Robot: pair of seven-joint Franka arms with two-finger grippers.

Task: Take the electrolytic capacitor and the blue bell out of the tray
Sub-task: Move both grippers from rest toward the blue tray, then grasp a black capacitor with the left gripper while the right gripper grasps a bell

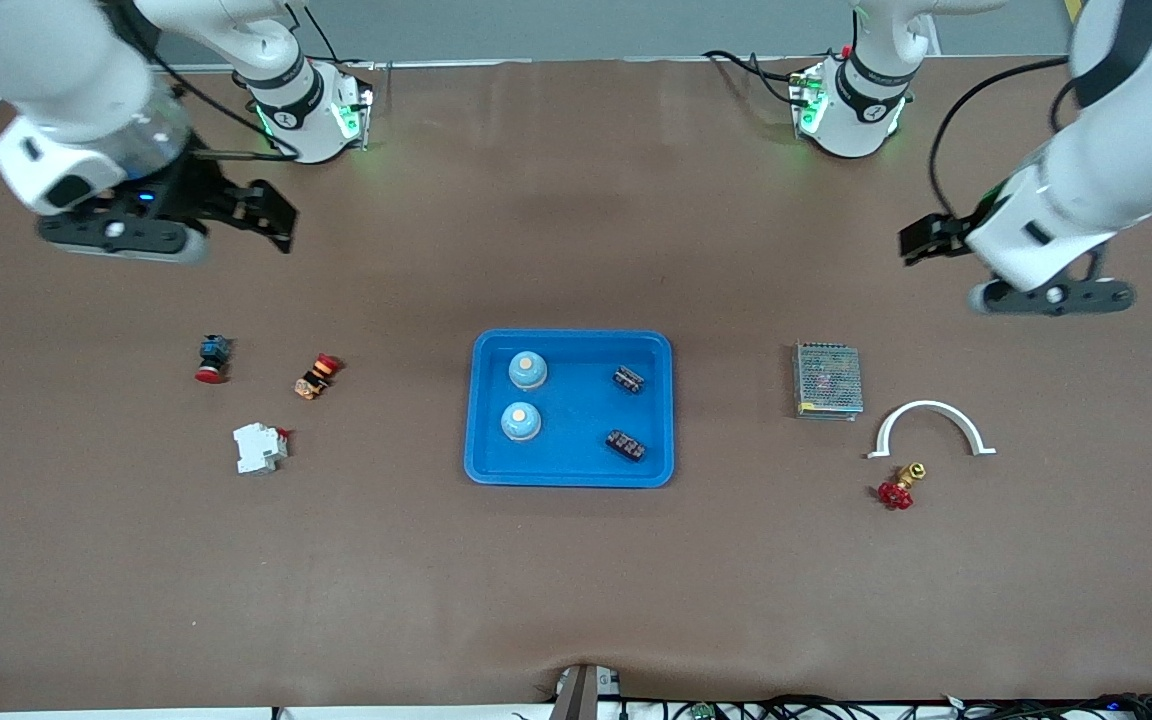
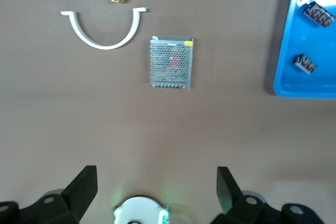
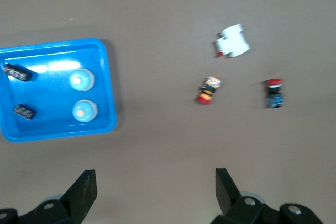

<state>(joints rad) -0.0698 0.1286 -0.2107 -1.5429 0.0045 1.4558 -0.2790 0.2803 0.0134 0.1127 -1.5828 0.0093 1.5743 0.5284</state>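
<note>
Wide open, left gripper (image 1: 921, 240) and right gripper (image 1: 271, 215) sweep through the air; blue bell (image 1: 527, 370) in tray (image 1: 496, 465) looks light, slippery—pinch dome sides.

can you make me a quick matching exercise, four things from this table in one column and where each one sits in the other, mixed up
Things:
1. blue bells
2. grey mesh box
3. white breaker
4. right tool

Places:
A. toward the left arm's end of the table
B. in the blue tray
C. up in the air, open, over bare table
D. toward the right arm's end of the table

Pairs: 1-B, 2-A, 3-D, 4-C
</note>
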